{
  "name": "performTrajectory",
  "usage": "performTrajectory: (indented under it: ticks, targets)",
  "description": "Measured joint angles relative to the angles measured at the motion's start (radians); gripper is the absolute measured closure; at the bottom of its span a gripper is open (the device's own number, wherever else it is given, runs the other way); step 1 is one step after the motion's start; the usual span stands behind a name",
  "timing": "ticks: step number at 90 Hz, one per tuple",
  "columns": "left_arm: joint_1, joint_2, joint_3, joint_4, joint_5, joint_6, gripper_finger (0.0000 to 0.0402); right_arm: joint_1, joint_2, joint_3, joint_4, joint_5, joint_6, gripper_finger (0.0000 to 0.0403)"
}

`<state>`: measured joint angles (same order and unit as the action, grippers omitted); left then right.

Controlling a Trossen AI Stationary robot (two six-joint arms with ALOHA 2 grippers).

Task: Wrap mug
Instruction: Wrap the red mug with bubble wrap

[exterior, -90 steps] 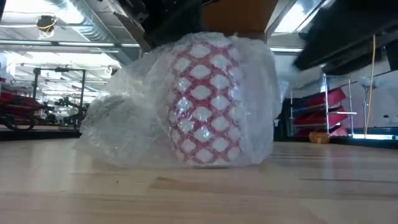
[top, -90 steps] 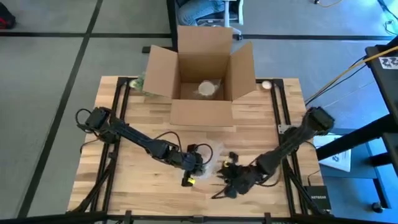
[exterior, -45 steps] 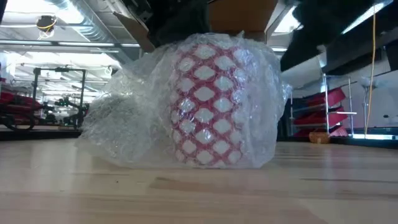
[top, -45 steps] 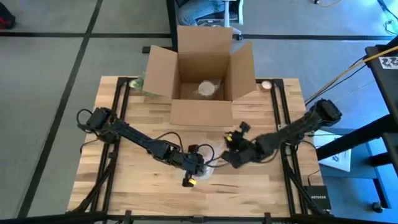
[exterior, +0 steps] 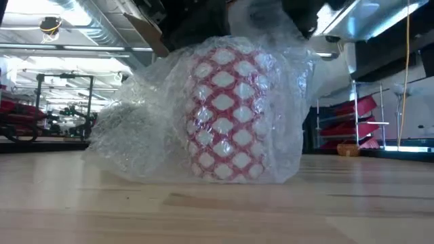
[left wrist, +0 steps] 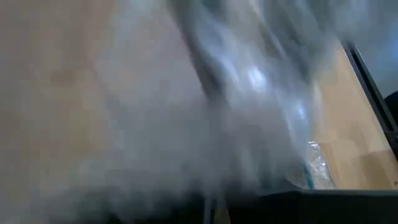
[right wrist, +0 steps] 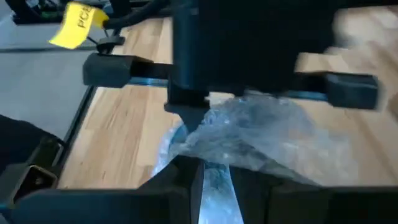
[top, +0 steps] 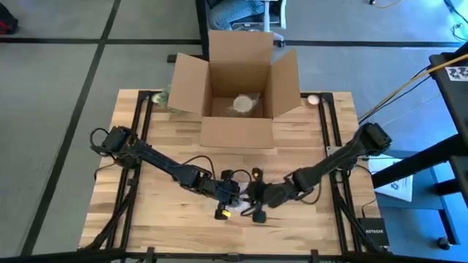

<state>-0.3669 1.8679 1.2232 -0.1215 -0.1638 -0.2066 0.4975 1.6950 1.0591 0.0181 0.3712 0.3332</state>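
Surface (top: 153,208) first: your wooden top carries an open cardboard box (top: 238,80) at the far edge. Nearer you, the mug (exterior: 227,112) stands upright inside loose bubble wrap (exterior: 129,139). Your right gripper (right wrist: 210,169) has its jaws pinched on the wrap; the left gripper (top: 228,191) sits against the bundle, jaws I cannot tell. You're mid-wrap; next, draw that flap snugly over.

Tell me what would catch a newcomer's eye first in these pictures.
First the red-and-white patterned mug, standing on the wooden table under crinkled bubble wrap near the front edge. Both grippers meet over it: the left gripper on one side, the right gripper pinching wrap on the other. Behind stands an open cardboard box with a wrapped bundle inside.
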Motion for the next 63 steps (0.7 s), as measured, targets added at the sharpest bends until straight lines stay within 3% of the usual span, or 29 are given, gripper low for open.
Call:
performTrajectory:
  ticks: [24,63]
  targets:
    - [-0.008,-0.014,0.000,-0.043,-0.003,-0.002,0.0401,-0.007,0.182,0.265,-0.373,-0.005,0.008,0.0343]
    - [-0.066,-0.209,0.000,-0.150,-0.044,0.045,0.0401,-0.014,0.206,0.295,-0.435,-0.030,0.037,0.0343]
